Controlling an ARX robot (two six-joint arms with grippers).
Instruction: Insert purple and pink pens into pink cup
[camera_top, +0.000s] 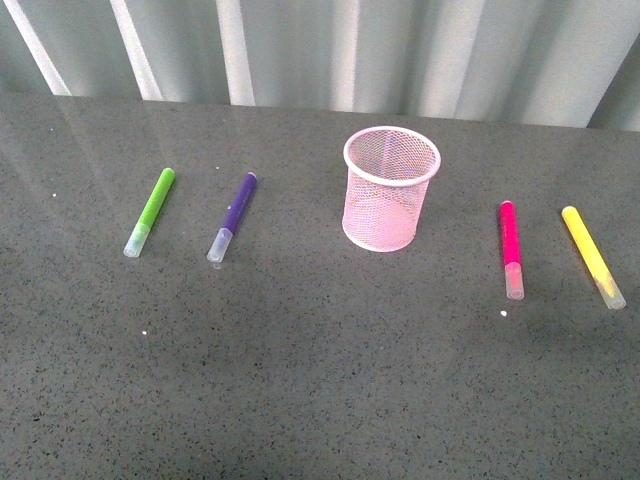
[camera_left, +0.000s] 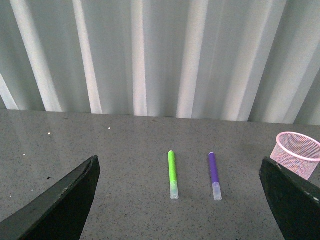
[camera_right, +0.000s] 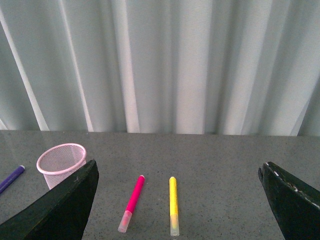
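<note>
Zero pens in pink cup (camera_top: 391, 188) yet; you have whole task ahead. Cup stands upright mid-table, looks empty through mesh. Purple pen (camera_top: 232, 216) lies flat left of cup, well apart; green marker (camera_top: 150, 211) further left. Pink pen (camera_top: 511, 249) lies flat right of cup; yellow marker (camera_top: 592, 256) further right. Left gripper (camera_left: 178, 164) spread wide, holding nothing; right gripper (camera_right: 177, 166) likewise. Left for you: grasp each pen, drop it in cup.
</note>
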